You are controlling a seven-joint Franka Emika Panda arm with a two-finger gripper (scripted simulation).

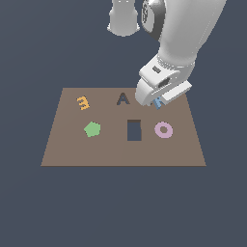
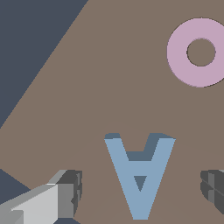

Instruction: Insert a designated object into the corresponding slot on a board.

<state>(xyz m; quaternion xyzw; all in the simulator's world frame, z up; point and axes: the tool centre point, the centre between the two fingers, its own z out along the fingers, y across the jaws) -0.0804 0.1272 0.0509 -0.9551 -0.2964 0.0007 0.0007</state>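
Note:
The light-blue A-shaped block [image 2: 140, 175] lies flat on the brown board [image 2: 109, 87], between my two fingers, which stand well apart from it on either side. One fingertip [image 2: 70, 192] and the other fingertip [image 2: 214, 186] do not touch it, so my gripper [image 2: 142, 190] is open. In the exterior view the gripper [image 1: 155, 102] hangs low over the board's far right part, and only a sliver of the blue block [image 1: 158, 102] shows beneath the hand. The dark A-shaped slot [image 1: 123, 99] sits just to the exterior view's left of the gripper.
On the board [image 1: 72, 149] lie an orange 3-shaped piece [image 1: 83, 102], a green pentagon [image 1: 92, 129], a pink ring [image 1: 163, 130] and a larger dark rectangular cutout [image 1: 134, 130]. The ring [image 2: 199, 52] lies close to the blue block. Dark floor surrounds the board.

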